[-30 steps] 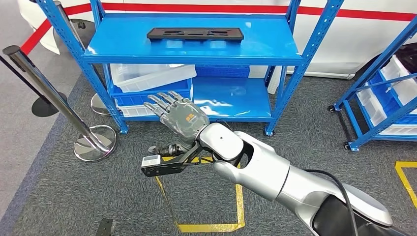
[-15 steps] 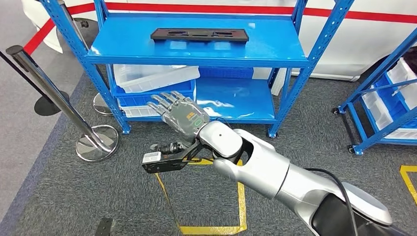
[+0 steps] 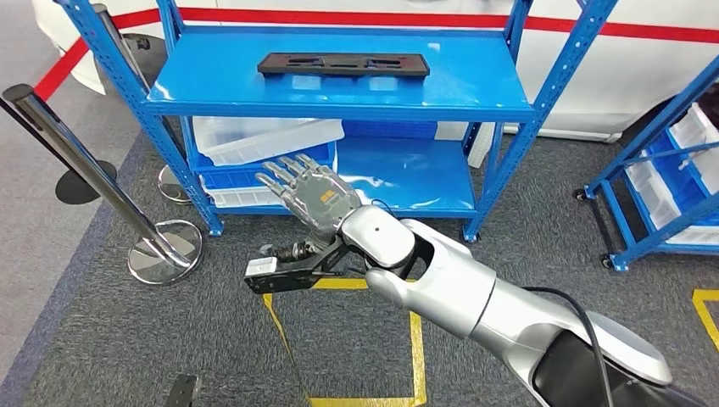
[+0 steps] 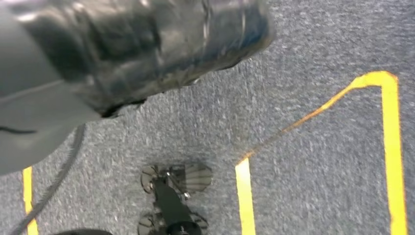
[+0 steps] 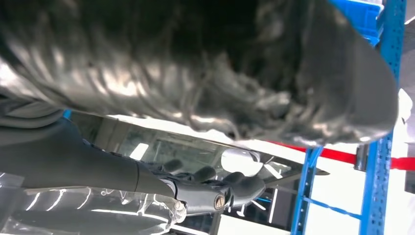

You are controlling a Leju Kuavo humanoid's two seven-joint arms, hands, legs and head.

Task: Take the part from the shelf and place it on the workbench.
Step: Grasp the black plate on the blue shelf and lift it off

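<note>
The right hand (image 5: 210,58) looms blurred and dark from nine o'clock across to three. Its darker fingers (image 5: 215,193) lie at six o'clock, over clear glossy plastic (image 5: 73,210). A blue upright (image 5: 391,161) stands at four o'clock, crossed by a red stripe (image 5: 342,155).

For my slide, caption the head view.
Right hand open, raised toward blue shelf holding the black part.

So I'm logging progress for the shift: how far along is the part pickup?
Nothing looks done yet: the black part lies flat on the blue shelf's top level. In hand: the right hand is raised toward the shelf, fingers spread, holding nothing and short of the part. Left: reach the part, grip it, lift it and carry it to the workbench.
</note>
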